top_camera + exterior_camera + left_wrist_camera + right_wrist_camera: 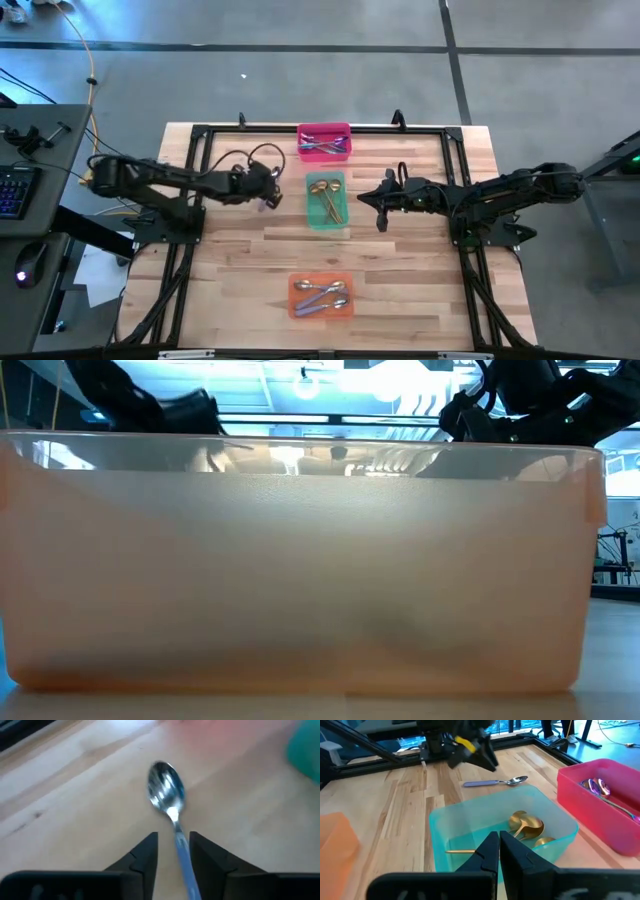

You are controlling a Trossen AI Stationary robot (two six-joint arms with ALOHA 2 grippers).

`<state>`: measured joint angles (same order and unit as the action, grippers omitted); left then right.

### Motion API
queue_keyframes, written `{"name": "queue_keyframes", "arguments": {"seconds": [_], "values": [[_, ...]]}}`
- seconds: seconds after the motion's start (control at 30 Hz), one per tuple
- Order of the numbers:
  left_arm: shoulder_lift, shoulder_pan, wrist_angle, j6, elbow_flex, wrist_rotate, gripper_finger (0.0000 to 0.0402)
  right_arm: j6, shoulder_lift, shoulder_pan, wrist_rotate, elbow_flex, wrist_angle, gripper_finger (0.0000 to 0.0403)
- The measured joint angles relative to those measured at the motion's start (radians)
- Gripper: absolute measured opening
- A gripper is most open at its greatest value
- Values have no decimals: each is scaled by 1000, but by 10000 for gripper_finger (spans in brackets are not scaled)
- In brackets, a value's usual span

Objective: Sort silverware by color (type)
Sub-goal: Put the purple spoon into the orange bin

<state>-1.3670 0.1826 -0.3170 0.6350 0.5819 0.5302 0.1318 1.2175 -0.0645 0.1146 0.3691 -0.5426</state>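
Observation:
A spoon with a silver bowl [166, 785] and a lavender handle lies flat on the wood [495, 782], left of the teal bin. My left gripper [173, 837] is open over the handle, one finger on each side, and I see no touch; it also shows from afar [487, 762]. My right gripper [499, 837] is shut and empty, hovering just right of the teal bin [380, 205]. Gold spoons [525, 825] lie in the teal bin [312, 218]. Iridescent purple utensils [597, 785] lie in the pink bin [324, 129]. Lavender-handled silver spoons [320, 296] lie in the orange bin [296, 282].
The three bins stand in a line down the table's middle: pink at the far edge, teal in the centre, orange near the near edge. The orange bin's wall [300, 580] fills the low view. Black frame rails [200, 130] border the table. Bare wood lies on both sides.

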Motion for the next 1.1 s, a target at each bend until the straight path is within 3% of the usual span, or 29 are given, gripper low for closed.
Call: {"name": "queue_keyframes", "arguments": {"seconds": [0.17, 0.43, 0.67, 0.87, 1.1], "values": [[-96, 94, 91, -55, 0, -73, 127, 18, 0, 11, 0, 0, 0, 0], [-185, 132, 158, -100, 3, -135, 125, 18, 0, 47, 50, 0, 9, 0], [-203, 133, 189, -152, 3, -154, 80, 21, 0, 63, 73, 0, 23, 0], [-191, 114, 182, -219, 2, -163, 13, 27, 0, 65, 77, 0, 31, 0], [-109, 67, 116, -221, -3, -196, 5, 26, 0, 65, 77, 0, 33, 0]]}}
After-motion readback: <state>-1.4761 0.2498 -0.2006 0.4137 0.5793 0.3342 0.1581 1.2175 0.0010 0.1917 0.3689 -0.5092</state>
